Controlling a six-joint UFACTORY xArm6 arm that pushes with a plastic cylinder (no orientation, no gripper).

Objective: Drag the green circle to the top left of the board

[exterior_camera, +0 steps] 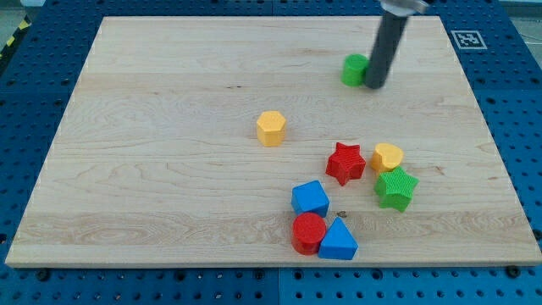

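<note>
A pale wooden board (pixel 169 169) lies on a blue perforated worktop (pixel 34 85), and a strip of yellow-and-black hazard tape (pixel 12 38) shows at the view's far left edge. The left half of the board carries no blocks. Toward the middle sits a yellow hexagon (pixel 271 128), alone and well apart from everything else. Lower down, at the view's bottom, three blocks crowd together: a blue cube (pixel 310 198), a red cylinder (pixel 309 233) just below it, and a blue triangle (pixel 339 240) touching the red cylinder on its right. Up and to the right of these is a red star (pixel 345 163), then a yellow heart (pixel 387 158) near it, with a green star (pixel 396 188) just beneath the heart and seemingly touching it. The green circle (pixel 355 70) lies in the upper right part of the board, near the view's top, well apart from the cluster below. My tip (pixel 373 85) stands at the circle's right side, touching it or very nearly so, with the dark rod (pixel 386 47) rising to the view's top edge. This arm carries no gripper, so no spread or pinch can be told. At the view's top right corner, off the board, is a black-and-white square marker (pixel 467 39); no readable writing or brand shows anywhere.
</note>
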